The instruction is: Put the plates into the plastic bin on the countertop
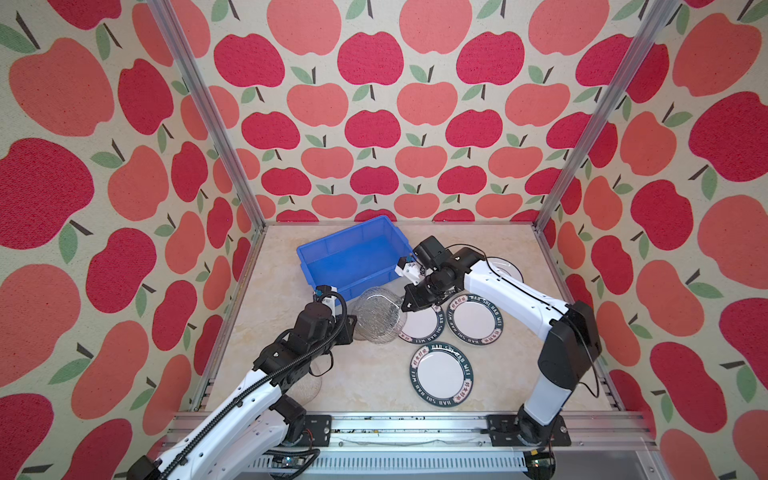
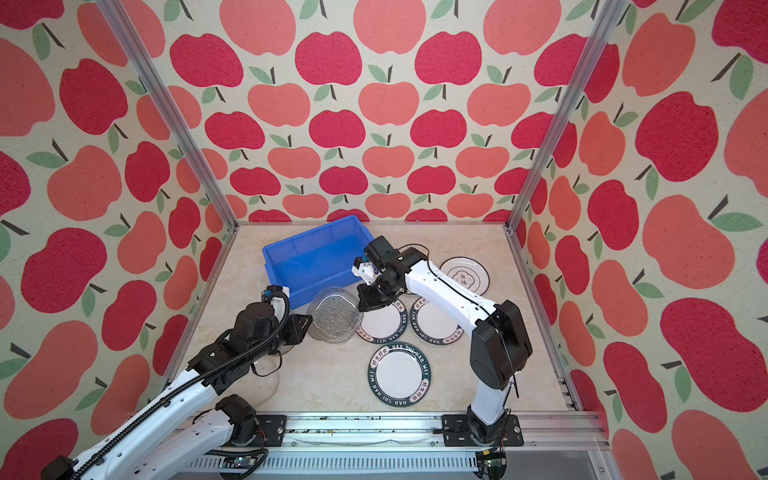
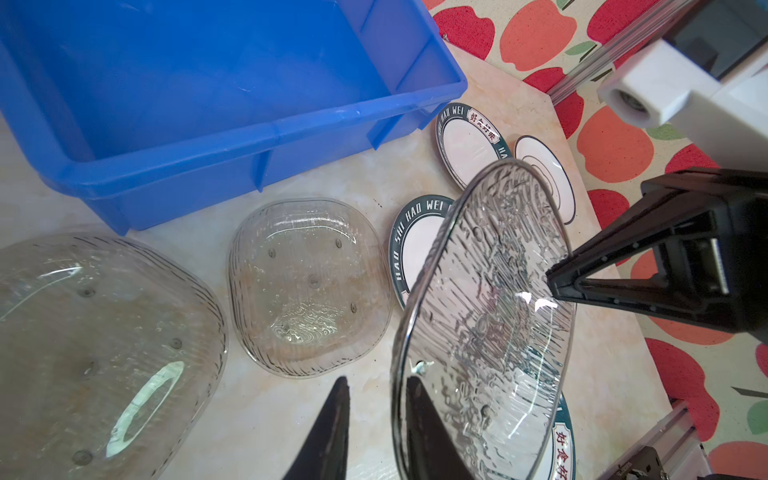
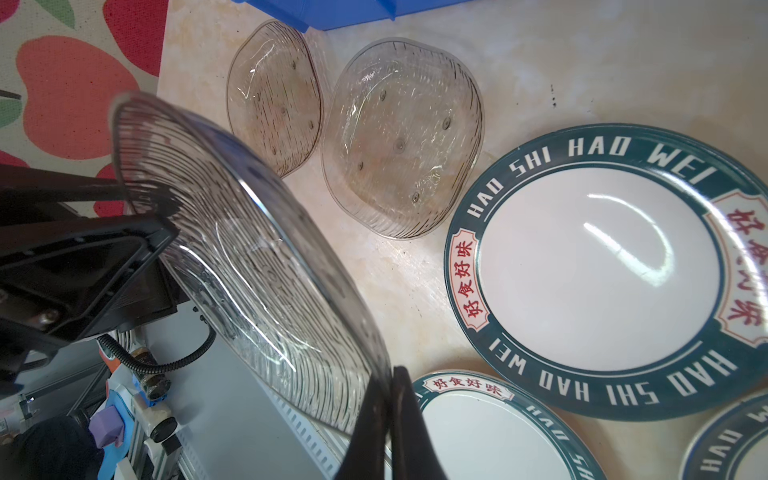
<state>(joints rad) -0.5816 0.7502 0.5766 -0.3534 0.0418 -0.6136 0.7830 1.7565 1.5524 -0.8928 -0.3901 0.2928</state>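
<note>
The translucent greyish rounded-square glass plate [image 1: 380, 318] is held tilted on edge over the middle of the beige marble-patterned desk [image 1: 365, 374]. It sits just at 6 o'clock of the bright blue rectangular plastic bin [image 1: 353, 259], which is empty. The right gripper [image 4: 390, 386] is clamped tight on the plate's rim at 3 o'clock. The left gripper [image 3: 376, 382] straddles the opposite rim at 9 o'clock with its jaws apart, its outer finger [image 3: 332, 432] short of the glass.

The pinch is thin and the ribbed glass looks slick. If the right gripper lets go before the left has bitten, the plate would likely pivot or slide out. It could then chip on the second glass plate [image 3: 309, 286] lying near it, or on the white plates with dark-green lettered rims [image 1: 473, 320] at 3 to 5 o'clock. A left jaw closing off-centre could also push the rim against the fixed right grip and strain the glass. A low carry might knock the bin's near wall.

The left arm reaches in from 7 o'clock, forearm stretched low, its gripper pointing toward 3 o'clock. The right arm rises from 5 o'clock, elbow high, forearm running toward 10 o'clock, wrist bent down.
</note>
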